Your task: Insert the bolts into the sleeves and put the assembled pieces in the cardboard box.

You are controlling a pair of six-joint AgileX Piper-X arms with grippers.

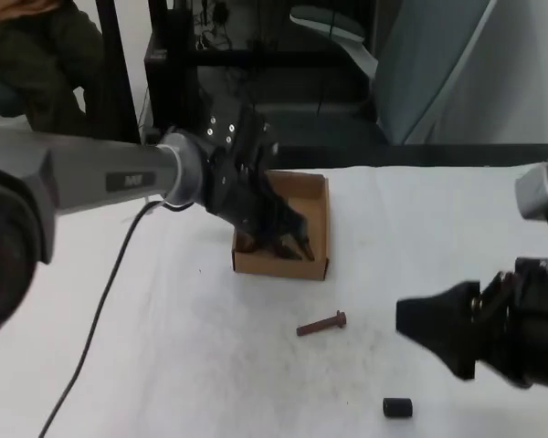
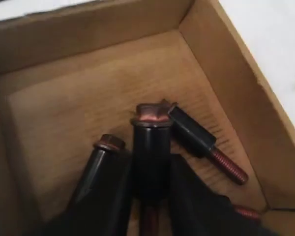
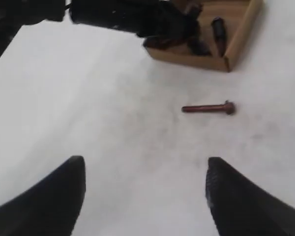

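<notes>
A white-covered bench point(image 1: 164, 347) is seen, with the cardboard box point(image 1: 283, 265) set on it toward the far side. The left arm point(image 1: 91, 173) is stretched across to the box, and the left gripper point(image 1: 288, 239) is lowered inside its walls. The right gripper point(image 3: 145, 196) is held over the bench well apart from the box, on the near side, with its fingers point(image 3: 54, 196) spread wide and nothing between them.

Inside the box, an assembled piece point(image 2: 150, 147), a copper-headed bolt in a black sleeve, is pinched between the left gripper's jaws above the box floor. A second assembled piece point(image 2: 191, 132) is laid on the box floor just beside it, with its red thread pointed toward a box corner. A third piece point(image 2: 105, 162) with a copper head is seen just beside the held one on its other side; whether they touch cannot be told.

A loose bolt point(image 1: 321, 323) is laid flat on the bench near the box's near wall. A loose sleeve point(image 1: 397, 407) is placed farther from the box than the bolt is.
</notes>
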